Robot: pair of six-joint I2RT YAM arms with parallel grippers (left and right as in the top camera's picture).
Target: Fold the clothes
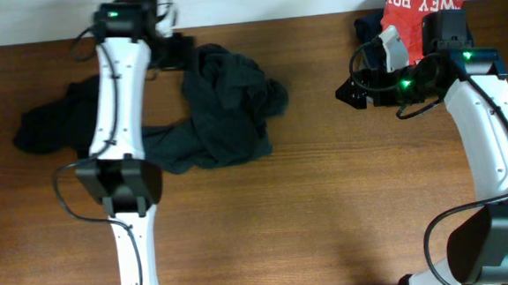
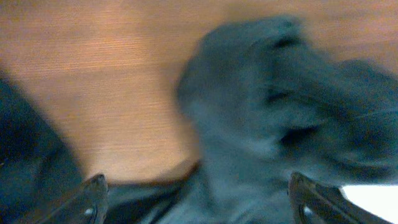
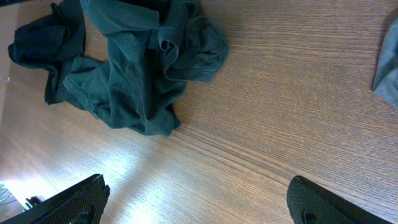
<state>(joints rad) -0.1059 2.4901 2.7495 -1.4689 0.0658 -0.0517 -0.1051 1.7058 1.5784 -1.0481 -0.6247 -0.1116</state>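
The clothes lie crumpled on the left half of the wooden table: a dark green heap (image 1: 225, 104) and a darker bunch (image 1: 45, 129) on the far side of my left arm. The right wrist view shows the heap (image 3: 137, 68) at top left. My left gripper (image 1: 170, 49) is at the heap's far left edge. In the blurred left wrist view this gripper (image 2: 199, 186) stands open, with dark green cloth (image 2: 267, 112) lying between and beyond its fingers. My right gripper (image 1: 350, 91) hangs to the right of the heap. It is open (image 3: 198, 186) over bare wood.
A red bag with white lettering (image 1: 418, 13) lies at the back right beside my right arm. A grey-blue piece of cloth (image 3: 388, 62) shows at the right edge of the right wrist view. My left arm (image 1: 118, 151) crosses the table between the two bunches.
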